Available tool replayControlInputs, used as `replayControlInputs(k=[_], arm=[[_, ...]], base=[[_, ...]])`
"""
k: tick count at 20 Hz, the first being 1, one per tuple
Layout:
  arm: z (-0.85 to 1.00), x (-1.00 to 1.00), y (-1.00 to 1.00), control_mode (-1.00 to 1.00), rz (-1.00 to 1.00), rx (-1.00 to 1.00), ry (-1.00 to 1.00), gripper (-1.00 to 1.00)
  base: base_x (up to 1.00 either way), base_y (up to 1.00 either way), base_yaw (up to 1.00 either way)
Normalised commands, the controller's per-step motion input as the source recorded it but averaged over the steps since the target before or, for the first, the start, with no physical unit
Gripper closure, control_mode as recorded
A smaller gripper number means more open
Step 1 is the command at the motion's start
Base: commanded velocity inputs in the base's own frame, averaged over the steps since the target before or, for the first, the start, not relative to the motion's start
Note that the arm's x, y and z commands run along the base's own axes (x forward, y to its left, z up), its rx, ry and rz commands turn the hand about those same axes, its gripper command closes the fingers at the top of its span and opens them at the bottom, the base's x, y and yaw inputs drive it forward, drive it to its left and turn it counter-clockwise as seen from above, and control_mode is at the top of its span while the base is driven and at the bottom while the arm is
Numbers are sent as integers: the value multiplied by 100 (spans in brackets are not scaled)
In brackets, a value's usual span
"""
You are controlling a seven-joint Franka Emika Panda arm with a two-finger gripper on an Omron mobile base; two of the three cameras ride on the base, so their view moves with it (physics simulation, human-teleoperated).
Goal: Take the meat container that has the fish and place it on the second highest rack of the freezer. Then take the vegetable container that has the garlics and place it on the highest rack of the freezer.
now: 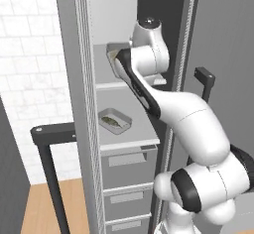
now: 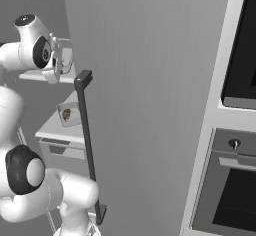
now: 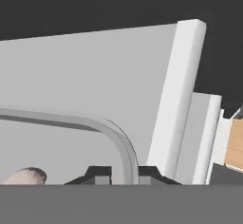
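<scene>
The freezer (image 1: 186, 39) stands open. The meat container with the olive-brown fish (image 1: 115, 121) lies on the second highest rack (image 1: 141, 129); it is also in the right base view (image 2: 69, 114). My arm reaches in over the highest rack (image 1: 103, 74). My gripper (image 3: 125, 174) is shut on the rim of the vegetable container (image 3: 116, 137), and one of the pale garlics (image 3: 26, 175) shows inside it. That container (image 1: 112, 51) sits at the level of the highest rack, with the gripper (image 2: 56, 69) at its near edge. Whether it rests on the shelf I cannot tell.
The door with its black bar handle (image 2: 86, 130) stands shut close to the right of the arm. An open door panel (image 1: 74, 109) flanks the left side. Drawers (image 1: 129, 166) are stacked below the racks. An oven (image 2: 232, 180) is at far right.
</scene>
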Motion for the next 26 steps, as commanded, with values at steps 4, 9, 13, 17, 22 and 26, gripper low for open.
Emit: replayControlInputs(k=[4, 9, 13, 17, 22, 26], arm=[[-30, 81, 16, -100, -10, 0, 0, 100], [-31, 77, 3, -100, -9, 0, 0, 100], [-33, 53, 5, -100, -7, 0, 0, -100], [-14, -8, 2, -100, -2, 0, -12, -100], [13, -53, 0, -100, 0, 0, -35, -100], [46, -83, -1, -100, 0, 1, -30, -100]], base=[[0, 0, 0], [0, 0, 0], [0, 0, 0], [0, 0, 0], [0, 0, 0], [0, 0, 0]])
